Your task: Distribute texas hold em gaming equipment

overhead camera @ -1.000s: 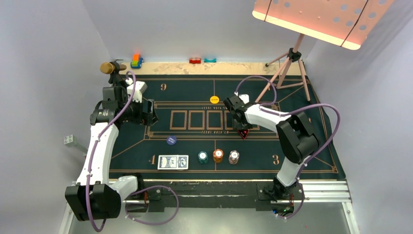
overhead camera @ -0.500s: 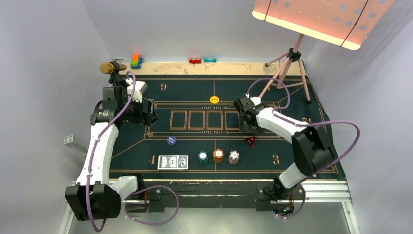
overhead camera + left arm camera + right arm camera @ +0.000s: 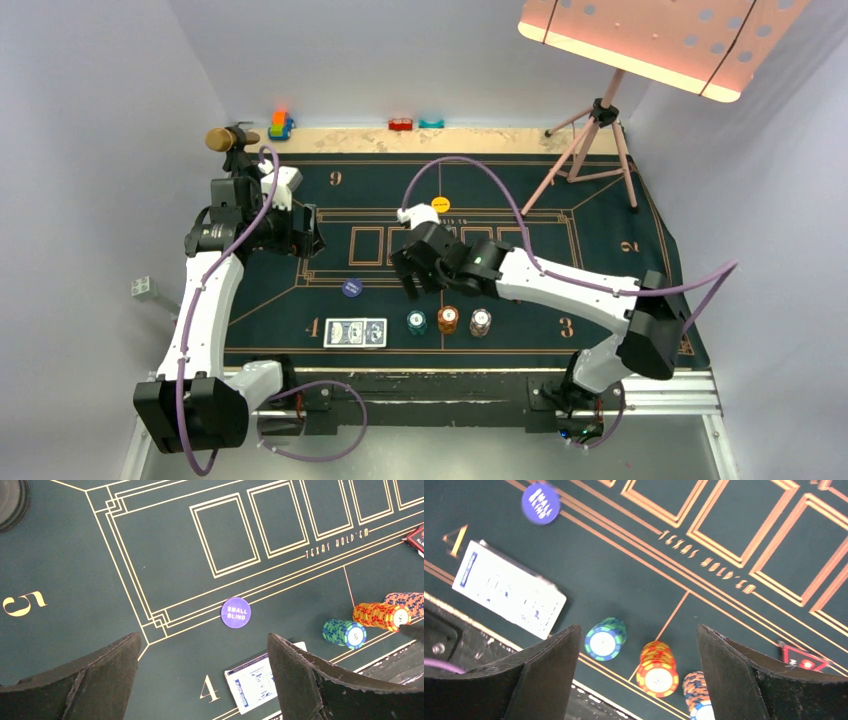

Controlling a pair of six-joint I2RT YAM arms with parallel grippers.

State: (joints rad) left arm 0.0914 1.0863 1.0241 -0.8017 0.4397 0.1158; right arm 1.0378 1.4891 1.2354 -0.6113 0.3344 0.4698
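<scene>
The right gripper (image 3: 412, 283) hangs over the middle of the green felt mat (image 3: 390, 180), fingers spread wide with nothing between them, just far of the chip row. Near the mat's near edge the teal chip stack (image 3: 416, 322), orange stack (image 3: 447, 319) and white and red striped stack (image 3: 480, 322) stand side by side. The playing cards (image 3: 355, 332) lie blue backs up to their left. The dark blue disc (image 3: 351, 288) lies just far of the cards, and the yellow disc (image 3: 440, 204) sits toward the far middle. The red-black triangle marker (image 3: 801, 659) lies right of the chips. The left gripper (image 3: 308, 232) hovers at the left, likewise spread and empty
</scene>
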